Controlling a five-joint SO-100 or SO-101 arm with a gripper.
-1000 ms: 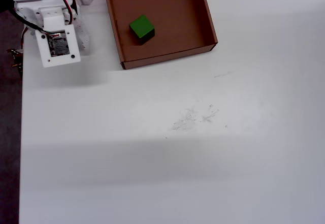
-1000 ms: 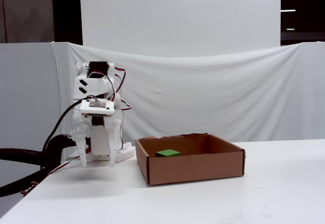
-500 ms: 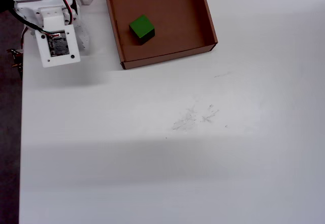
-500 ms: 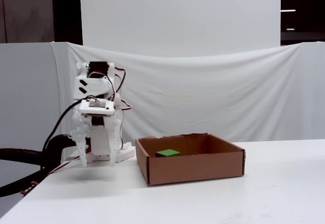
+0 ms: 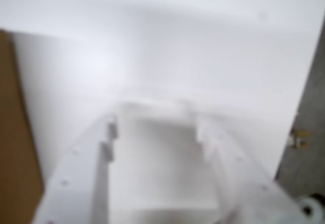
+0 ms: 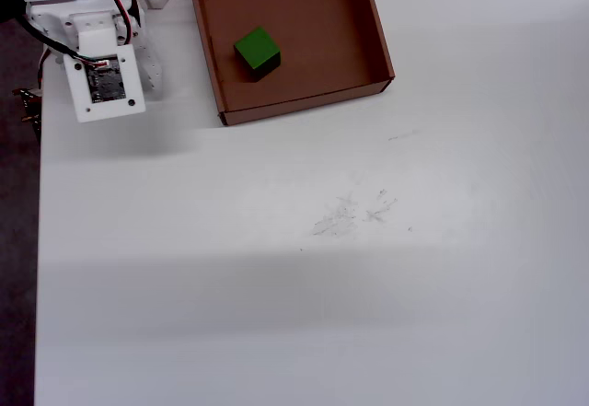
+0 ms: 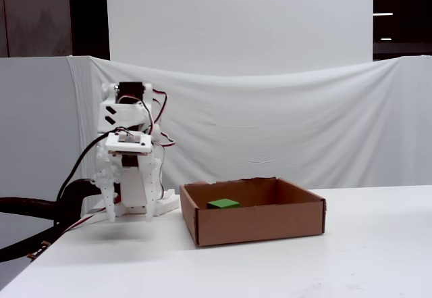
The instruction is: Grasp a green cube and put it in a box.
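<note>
One green cube (image 6: 257, 52) sits on the floor of the box (image 6: 368, 42), up at the surface's (image 6: 304, 286) far edge in the overhead view. Off to the left, the claw (image 5: 152, 117) hangs released, fingers apart, gripping nothing.

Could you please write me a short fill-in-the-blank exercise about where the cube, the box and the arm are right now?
1. The green cube lies ____ the box.
2. In the overhead view, the arm stands to the ____ of the box.
3. The end effector holds ____.
4. The box's colour is ____.

Missing words: inside; left; nothing; brown
</note>
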